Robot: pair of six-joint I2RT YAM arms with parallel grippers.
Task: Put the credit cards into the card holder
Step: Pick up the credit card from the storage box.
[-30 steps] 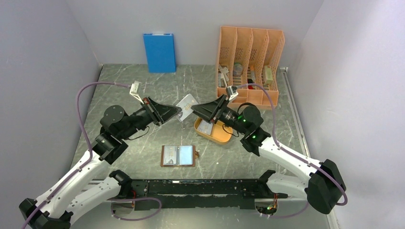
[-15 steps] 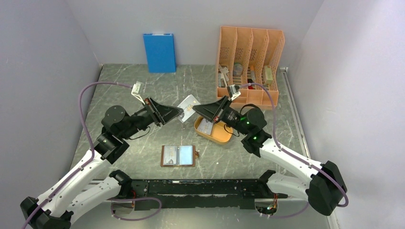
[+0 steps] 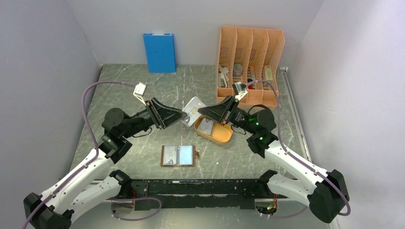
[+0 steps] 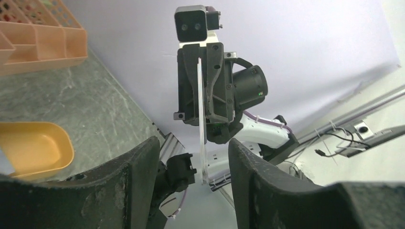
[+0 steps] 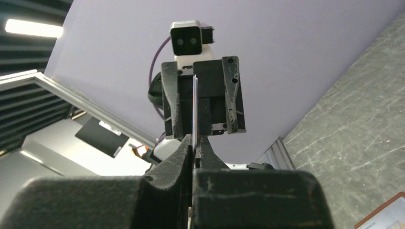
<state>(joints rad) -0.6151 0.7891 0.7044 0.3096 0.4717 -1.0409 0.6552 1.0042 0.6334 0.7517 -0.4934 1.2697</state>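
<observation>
Black two-finger right gripper (image 5: 195,144) pinched tight on thin white plastic cards (image 5: 195,109), seen edge-on and upright. Cards' far end sits between the spread jaws of black left gripper (image 5: 203,101) facing the lens, touching neither. Grey marbled table (image 5: 353,109) at right. Corner of brown leather card holder (image 5: 382,215) bottom right.

We have the card holder (image 3: 178,155) front-centre on the table (image 3: 143,86), tray (image 3: 220,135) behind-right of it, 1 spare card (image 3: 206,127) inside. Back right: file rack (image 3: 250,64); back left: box (image 3: 159,52). Between left gripper (image 3: 180,116) and right gripper (image 3: 200,111), behind the holder: raised cards (image 3: 192,110).
</observation>
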